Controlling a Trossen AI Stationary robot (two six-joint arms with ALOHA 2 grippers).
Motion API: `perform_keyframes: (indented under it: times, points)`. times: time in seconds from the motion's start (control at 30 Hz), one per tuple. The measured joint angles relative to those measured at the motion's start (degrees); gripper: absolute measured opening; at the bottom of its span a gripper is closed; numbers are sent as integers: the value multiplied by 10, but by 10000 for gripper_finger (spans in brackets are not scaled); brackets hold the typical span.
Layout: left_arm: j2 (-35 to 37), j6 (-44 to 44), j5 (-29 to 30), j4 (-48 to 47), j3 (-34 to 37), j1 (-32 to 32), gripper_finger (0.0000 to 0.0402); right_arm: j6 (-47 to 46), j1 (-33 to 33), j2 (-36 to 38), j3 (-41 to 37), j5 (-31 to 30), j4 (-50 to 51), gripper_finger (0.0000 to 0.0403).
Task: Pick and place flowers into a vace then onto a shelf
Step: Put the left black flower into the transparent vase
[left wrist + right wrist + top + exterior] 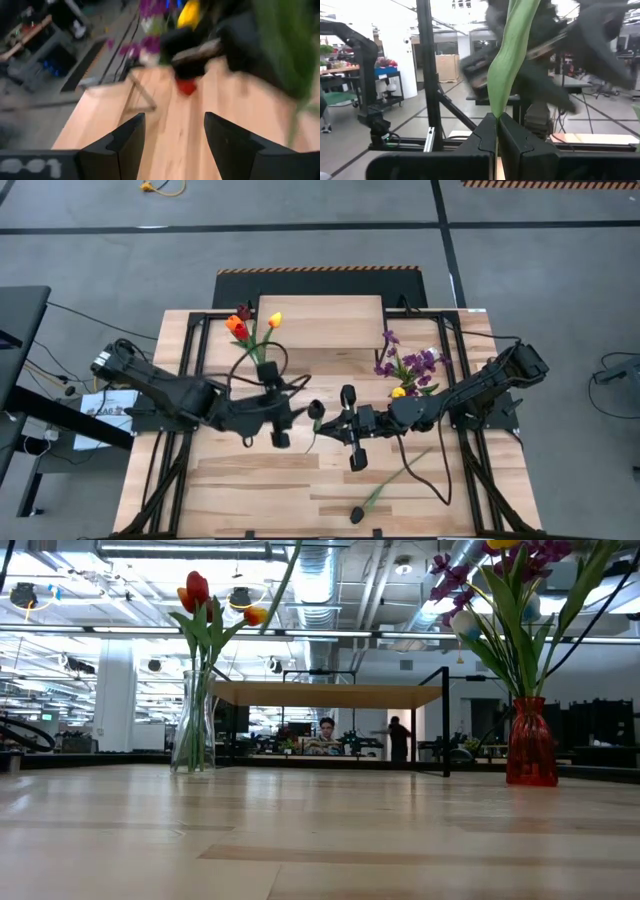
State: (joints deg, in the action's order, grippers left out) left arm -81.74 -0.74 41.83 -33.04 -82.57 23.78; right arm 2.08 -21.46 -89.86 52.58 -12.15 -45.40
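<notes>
My right gripper [328,423] [497,125] is shut on a green-stemmed flower [507,65] above the middle of the table; a dark head [316,410] shows just past the fingers. My left gripper [295,415] [172,135] hovers open facing it, with nothing between its fingers. A clear glass vase [195,725] with red, orange and yellow flowers [245,325] stands by the shelf's left end. A red vase [530,745] with purple sprigs [410,365] stands by its right end. The light-wood shelf [320,320] is at the far middle. Another dark-headed flower [385,490] lies flat near the front edge. My right gripper pinches the flower's green stem and leaf base [496,114] between its two shut fingers. The fingers come about level from the table's right and lie across the stem. The flower is lifted clear of the table, and its leaf rises above the fingers.
Black frame rails [165,440] run along both sides of the table, and cables loop near the glass vase [262,360]. Bare tabletop [260,490] lies at the front left. In the low view, people [325,735] stand far behind the table.
</notes>
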Motion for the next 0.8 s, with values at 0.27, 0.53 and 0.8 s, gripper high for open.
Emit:
perform_keyframes:
  times: [0.27,0.53,0.8]
  points:
    - [36,-28,-29,170,92,6,197,25,2,0,0,-32,11,0]
    - [113,3,-71,258,140,36,196,31,7,0,0,-38,25,0]
    - [107,-17,-78,410,225,14,196,30,14,0,0,-31,26,0]
